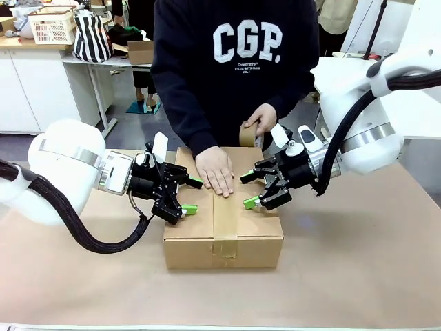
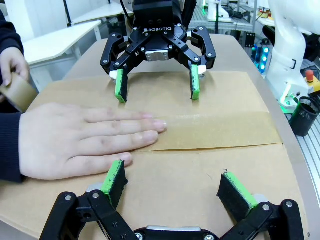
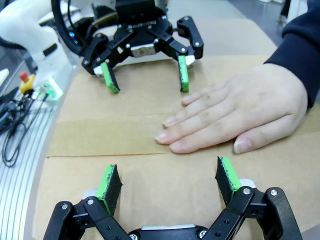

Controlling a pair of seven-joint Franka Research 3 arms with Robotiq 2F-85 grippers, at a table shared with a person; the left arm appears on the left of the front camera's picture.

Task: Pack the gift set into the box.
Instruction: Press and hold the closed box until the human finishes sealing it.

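Box (image 1: 222, 227), flaps closed and taped along the seam, mid-table toward the near edge. Flat on its top, a person's hand (image 1: 216, 171); tape roll (image 1: 246, 135) in the other. Left gripper (image 1: 188, 196) and right gripper (image 1: 249, 189) spread wide, empty, over opposite sides.

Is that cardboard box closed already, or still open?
Closed: the box has its flaps flat, tape strip over the seam, the person's hand pressing it.

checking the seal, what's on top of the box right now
On the closed box lies a strip of brown tape along the seam, with the person's flat hand pressing it. Both open robot hands, left and right, rest at its edges. The contents are hidden.
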